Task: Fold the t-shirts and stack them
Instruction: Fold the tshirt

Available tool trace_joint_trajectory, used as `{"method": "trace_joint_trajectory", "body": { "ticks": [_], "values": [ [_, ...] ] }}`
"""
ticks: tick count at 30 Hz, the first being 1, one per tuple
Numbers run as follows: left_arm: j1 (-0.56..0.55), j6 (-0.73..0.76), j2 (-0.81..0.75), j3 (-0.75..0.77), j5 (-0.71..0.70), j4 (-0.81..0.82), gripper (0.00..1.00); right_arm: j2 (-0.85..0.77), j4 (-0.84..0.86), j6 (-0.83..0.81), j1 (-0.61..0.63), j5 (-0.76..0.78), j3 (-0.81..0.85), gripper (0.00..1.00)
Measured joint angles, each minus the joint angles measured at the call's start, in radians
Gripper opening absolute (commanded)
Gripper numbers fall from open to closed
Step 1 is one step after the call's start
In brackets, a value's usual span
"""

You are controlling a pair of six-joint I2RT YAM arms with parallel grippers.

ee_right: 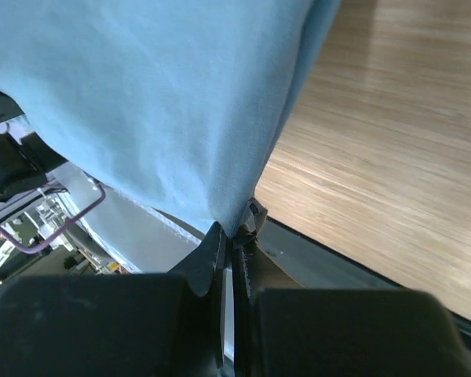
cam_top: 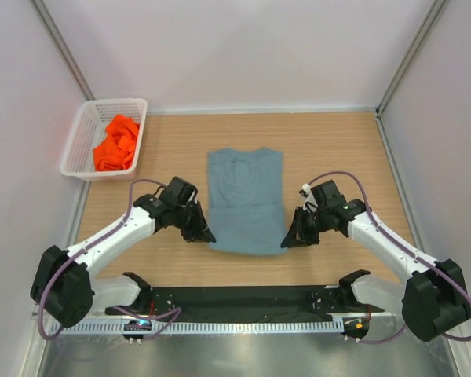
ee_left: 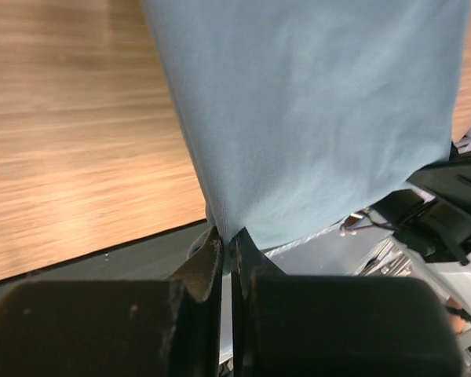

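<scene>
On the counter (cam_top: pixel 337 149), the grey-blue shirt (cam_top: pixel 245 196) lies spread, its two near corners pinched by the left end effector (cam_top: pixel 207 236) and the right end effector (cam_top: pixel 286 241). Far left, the orange shirt (cam_top: pixel 116 144) sits crumpled inside the basket (cam_top: pixel 77 141).

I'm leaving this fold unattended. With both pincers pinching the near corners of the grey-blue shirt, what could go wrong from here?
The left pincer and right pincer each pinch only the tip of a corner of the grey-blue cloth t-shirt; one may slip free mid-lift.
Uneven arm travel could skew the fold: the far end lies unpinned on the wooden table.
</scene>
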Motion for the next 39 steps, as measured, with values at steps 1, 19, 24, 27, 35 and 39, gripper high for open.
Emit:
{"method": "trace_joint_trajectory", "body": {
  "ticks": [1, 19, 24, 27, 35, 39],
  "values": [
    [0.001, 0.003, 0.019, 0.043, -0.007, -0.023, 0.00, 0.012, -0.017, -0.001, -0.002, 0.005, 0.030, 0.01],
    [0.250, 0.203, 0.470, 0.601, 0.056, -0.168, 0.00, 0.442, -0.055, -0.047, -0.117, -0.029, 0.513, 0.01],
    [0.282, 0.245, 0.599, 0.760, 0.090, -0.192, 0.00, 0.545, -0.058, -0.047, -0.151, -0.045, 0.635, 0.01],
    [0.288, 0.254, 0.657, 0.837, 0.102, -0.195, 0.00, 0.600, -0.061, -0.048, -0.169, -0.052, 0.700, 0.01],
    [0.291, 0.248, 0.796, 1.030, 0.129, -0.181, 0.00, 0.738, -0.069, -0.055, -0.210, -0.077, 0.842, 0.02],
    [0.297, 0.232, 0.870, 1.100, 0.141, -0.172, 0.00, 0.809, -0.068, -0.054, -0.224, -0.088, 0.908, 0.01]
  ]
}}
